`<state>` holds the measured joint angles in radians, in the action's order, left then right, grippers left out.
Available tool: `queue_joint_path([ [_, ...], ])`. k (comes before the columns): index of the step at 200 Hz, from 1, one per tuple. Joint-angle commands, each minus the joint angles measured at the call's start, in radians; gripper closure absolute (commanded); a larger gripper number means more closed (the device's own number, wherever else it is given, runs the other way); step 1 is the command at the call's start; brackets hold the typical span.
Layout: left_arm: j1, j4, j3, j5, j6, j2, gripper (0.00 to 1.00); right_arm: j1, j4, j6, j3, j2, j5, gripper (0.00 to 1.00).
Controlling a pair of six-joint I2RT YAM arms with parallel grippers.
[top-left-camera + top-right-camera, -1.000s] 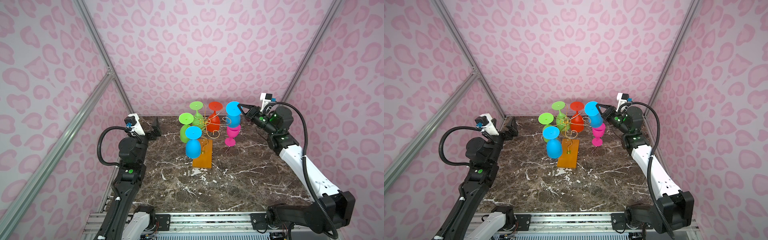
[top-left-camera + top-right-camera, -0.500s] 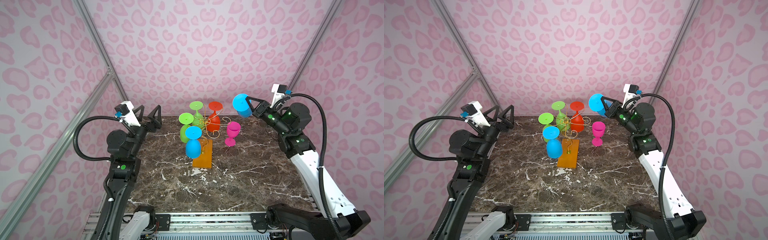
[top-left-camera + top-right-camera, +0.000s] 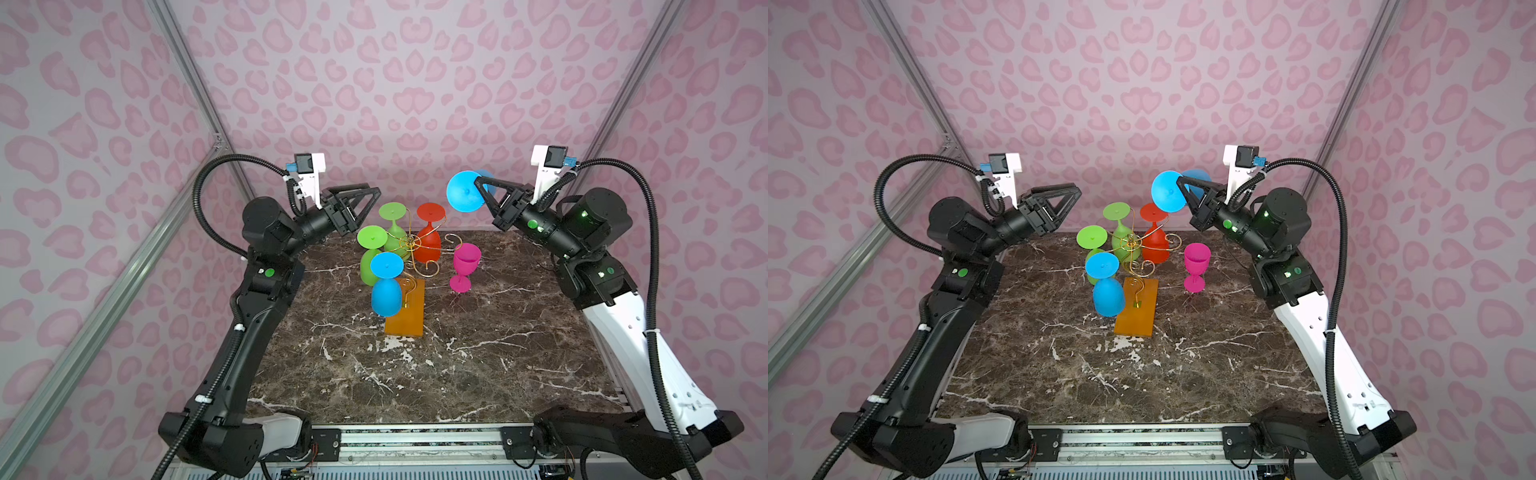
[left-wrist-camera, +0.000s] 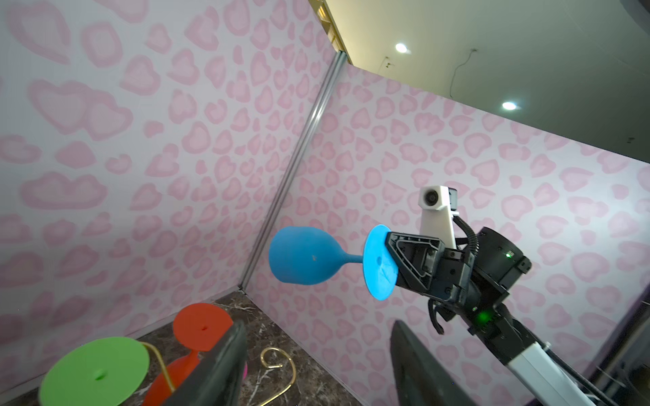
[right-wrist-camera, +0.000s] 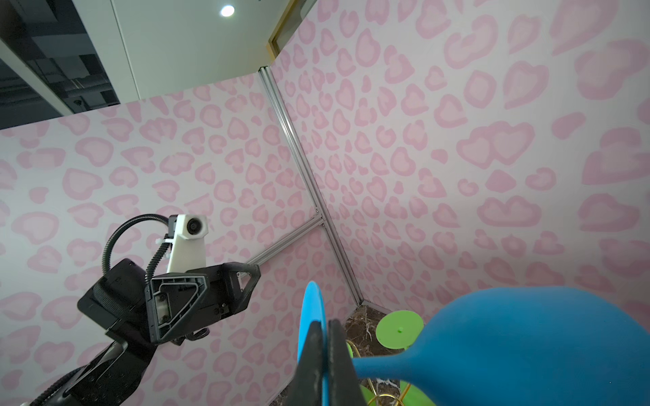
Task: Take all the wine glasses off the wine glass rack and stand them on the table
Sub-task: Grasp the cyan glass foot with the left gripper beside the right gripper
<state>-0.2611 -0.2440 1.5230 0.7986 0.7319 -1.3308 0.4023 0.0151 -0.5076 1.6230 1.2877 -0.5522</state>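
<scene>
right gripper (image 3: 478,182): clamped on blue plastic wine glass (image 3: 460,196) foot | axis: level, bowl away from fingers, above gold wire rack (image 3: 409,245) | left gripper (image 3: 375,192): part-open, empty, opposite

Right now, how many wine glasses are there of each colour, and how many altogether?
Blue: 2, the hanging blue glass on the rack and the held blue glass in the right pincer
Green: 2, the nearer green glass and the farther green glass, both hanging
Red: 1, the red glass, hanging
Pink: 1, the pink glass, standing on the table
Total: 6
</scene>
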Motion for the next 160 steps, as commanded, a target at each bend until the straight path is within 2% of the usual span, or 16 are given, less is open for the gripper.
queue_joint_path([
  [1,-0.04,-0.048,0.062,0.097,0.059,-0.05,0.38,0.031,-0.008,0.053,0.028,0.019,-0.023,1.0],
  [53,-0.122,-0.054,0.11,0.066,0.06,-0.11,0.42,0.102,-0.017,0.068,0.068,0.065,-0.023,1.0],
  [131,-0.165,-0.057,0.107,0.054,0.066,-0.11,0.45,0.164,-0.039,0.067,0.106,0.123,-0.005,1.0],
  [160,-0.174,-0.067,0.101,0.056,0.077,-0.11,0.52,0.174,-0.049,0.061,0.109,0.133,-0.003,1.0],
])
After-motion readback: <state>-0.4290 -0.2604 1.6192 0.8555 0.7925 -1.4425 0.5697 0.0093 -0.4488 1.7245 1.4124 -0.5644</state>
